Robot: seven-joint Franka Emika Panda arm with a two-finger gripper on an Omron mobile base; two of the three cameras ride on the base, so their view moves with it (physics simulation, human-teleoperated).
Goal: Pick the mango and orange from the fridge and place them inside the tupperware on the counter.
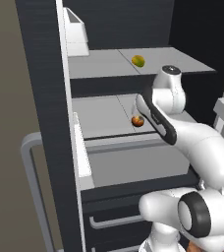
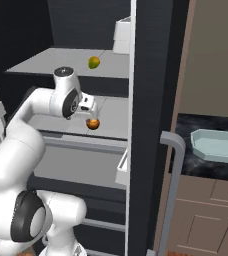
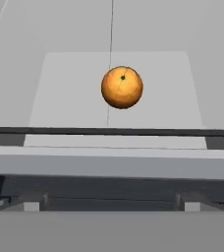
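The fridge (image 1: 45,98) stands open. The yellow-green mango (image 1: 138,61) (image 2: 93,62) lies on its upper shelf. One shelf lower rests the orange (image 1: 137,121) (image 2: 92,123) (image 3: 122,87), alone on the grey surface. My gripper (image 2: 91,112) hovers just above and in front of the orange, apart from it; in the left base view my forearm covers most of the hand. Its jaws stand wide open, with nothing between them. The pale blue tupperware (image 2: 218,145) sits on the black counter (image 2: 186,127) to the right of the fridge.
White door bins (image 1: 77,32) (image 2: 122,32) hang on the open doors at either side. Grey bar handles (image 1: 30,167) (image 2: 173,150) jut out from the door edges. Fridge drawers (image 1: 114,221) lie below the shelves. Brown cabinets (image 2: 206,215) sit beneath the counter.
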